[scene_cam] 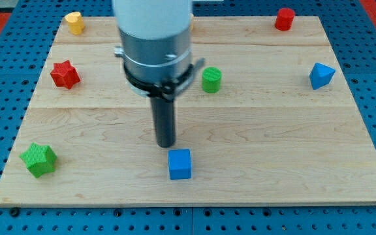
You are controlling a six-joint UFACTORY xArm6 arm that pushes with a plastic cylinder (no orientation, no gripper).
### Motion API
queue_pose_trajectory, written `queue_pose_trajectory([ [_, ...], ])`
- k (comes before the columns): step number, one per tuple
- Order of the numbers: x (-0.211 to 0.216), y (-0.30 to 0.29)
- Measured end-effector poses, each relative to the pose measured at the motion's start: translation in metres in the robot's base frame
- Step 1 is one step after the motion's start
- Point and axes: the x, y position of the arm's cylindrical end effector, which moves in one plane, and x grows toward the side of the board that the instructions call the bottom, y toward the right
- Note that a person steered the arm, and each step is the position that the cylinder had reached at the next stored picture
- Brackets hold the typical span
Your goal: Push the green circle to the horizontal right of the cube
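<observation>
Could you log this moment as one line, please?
my tip above-left of blue cube, apart | green circle toward top, untouched

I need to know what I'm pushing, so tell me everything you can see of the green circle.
The green circle is a short, upright cylinder, bright green with a flat top, and looks like painted wood. It stands on the wooden board in the upper middle, just right of the arm's housing. Nothing touches it. My tip is below-left of it, just above the blue cube.
</observation>
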Motion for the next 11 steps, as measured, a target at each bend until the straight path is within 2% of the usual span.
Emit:
queue_pose_trajectory([
  [1,-0.063,-0.029],
  [2,-0.127,-0.027],
  [3,-0.146,0.014],
  [5,-0.136,0.113],
  [8,-0.054,0.211],
  [10,-0.041,0.150],
  [11,-0.026,0.188],
])
